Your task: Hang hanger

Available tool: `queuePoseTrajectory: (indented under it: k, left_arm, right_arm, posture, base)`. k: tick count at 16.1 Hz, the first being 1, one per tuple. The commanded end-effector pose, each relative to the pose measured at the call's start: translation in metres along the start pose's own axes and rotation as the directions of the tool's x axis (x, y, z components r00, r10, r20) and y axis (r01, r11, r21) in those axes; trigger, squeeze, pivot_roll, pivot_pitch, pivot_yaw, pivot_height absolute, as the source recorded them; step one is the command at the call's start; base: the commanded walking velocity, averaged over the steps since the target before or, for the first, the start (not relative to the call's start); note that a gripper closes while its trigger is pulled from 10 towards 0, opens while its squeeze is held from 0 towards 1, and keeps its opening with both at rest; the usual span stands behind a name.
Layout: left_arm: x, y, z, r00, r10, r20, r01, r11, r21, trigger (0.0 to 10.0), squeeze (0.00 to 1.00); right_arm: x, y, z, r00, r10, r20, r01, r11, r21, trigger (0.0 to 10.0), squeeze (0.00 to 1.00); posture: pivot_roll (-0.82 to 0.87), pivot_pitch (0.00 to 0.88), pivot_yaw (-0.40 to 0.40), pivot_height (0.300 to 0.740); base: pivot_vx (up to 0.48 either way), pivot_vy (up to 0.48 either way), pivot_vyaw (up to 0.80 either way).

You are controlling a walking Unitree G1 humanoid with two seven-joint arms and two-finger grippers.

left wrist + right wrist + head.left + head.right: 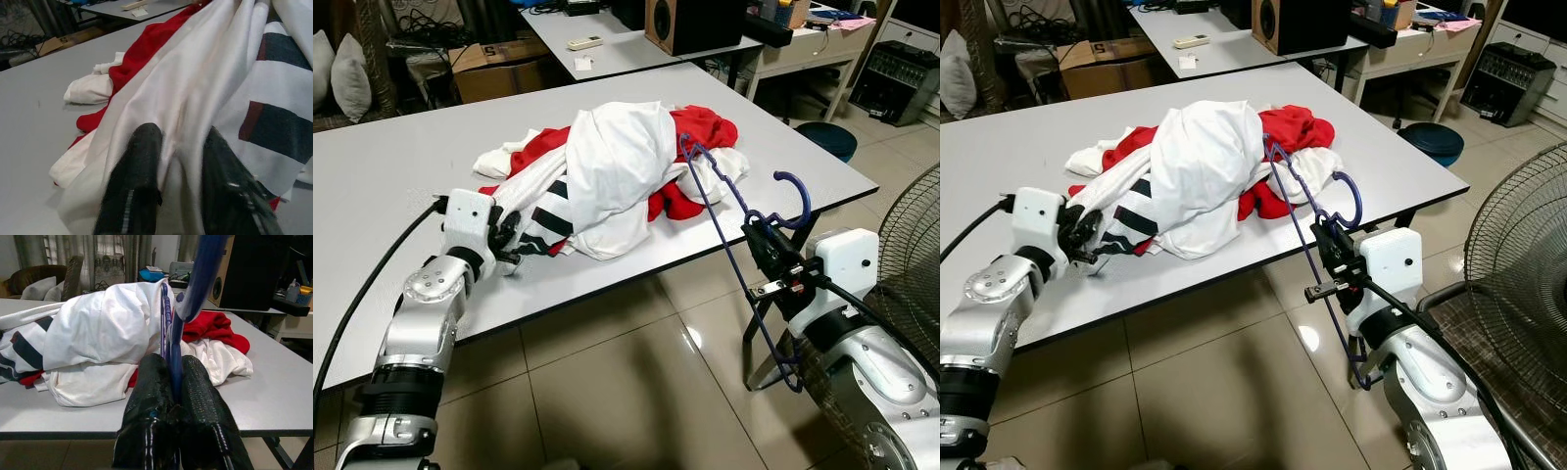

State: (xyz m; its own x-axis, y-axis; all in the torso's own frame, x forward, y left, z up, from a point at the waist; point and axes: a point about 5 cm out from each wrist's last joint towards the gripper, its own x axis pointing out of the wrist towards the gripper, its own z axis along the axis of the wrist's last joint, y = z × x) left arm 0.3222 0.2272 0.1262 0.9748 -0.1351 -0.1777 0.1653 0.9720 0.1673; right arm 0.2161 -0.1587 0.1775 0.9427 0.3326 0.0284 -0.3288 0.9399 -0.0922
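Note:
A blue wire hanger [1358,201] stands off the table's near right edge, its top reaching into a pile of white, red and striped clothes [617,166] on the white table [411,157]. My right gripper [766,240] is shut on the hanger just below its hook; the right wrist view shows both fingers [146,391] clamped on the blue wire [203,264]. My left gripper [504,240] is at the pile's left end, near the table's front edge. Its fingers [139,161] pinch a fold of the white garment [195,88] beside the striped cloth.
A standing fan [911,245] is close by my right arm. A blue stool [827,137] sits past the table's right corner. Behind are a second table with a remote [584,43], a speaker [690,24] and a cardboard box [499,69]. Tiled floor lies below.

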Motion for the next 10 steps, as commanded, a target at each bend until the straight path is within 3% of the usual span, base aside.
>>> queuePoseTrajectory:
  k: [1,4,6,8,9,10]
  left_arm:
    - [0.002,0.004,0.003,1.000,0.010,0.000,-0.010,1.000,-0.024,0.0,0.00]
    - [0.006,0.004,0.008,1.000,0.000,0.026,0.002,0.997,-0.075,0.0,0.00]
    - [0.015,-0.003,0.029,0.992,-0.053,0.112,0.075,0.976,-0.206,0.0,0.00]
    - [0.027,-0.005,0.073,0.957,-0.072,0.282,0.184,0.899,-0.397,0.0,0.00]
    - [0.028,-0.005,0.086,0.940,-0.072,0.334,0.224,0.869,-0.442,0.0,0.00]
    - [0.028,0.001,0.110,0.895,-0.055,0.443,0.300,0.809,-0.506,0.0,0.00]
  right_arm:
    - [0.002,0.001,0.004,1.000,0.012,0.021,-0.012,1.000,-0.005,10.0,0.00]
    - [0.003,0.000,0.006,0.999,0.004,0.034,-0.003,1.000,-0.010,10.0,0.00]
    - [0.006,-0.002,0.010,0.998,-0.007,0.066,0.008,1.000,-0.009,10.0,0.00]
    - [0.007,-0.002,0.014,0.996,-0.008,0.093,0.008,1.000,-0.003,10.0,0.00]
    - [0.007,-0.002,0.015,0.995,-0.008,0.096,0.008,1.000,-0.001,10.0,0.00]
    - [0.007,-0.001,0.015,0.995,-0.008,0.100,0.008,1.000,0.000,10.0,0.00]
  posture:
    - [-0.06,0.000,0.040,0.740]
    - [-0.05,0.000,0.047,0.740]
    - [-0.05,0.000,0.047,0.740]
    - [-0.06,0.000,0.052,0.740]
    - [-0.06,0.000,0.055,0.740]
    - [-0.06,0.000,0.060,0.740]
  base:
    - [0.000,0.000,0.00]
    - [0.000,0.000,0.00]
    - [0.000,0.000,0.00]
    - [0.000,0.000,0.00]
    - [0.000,0.000,0.00]
    - [0.000,0.000,0.00]
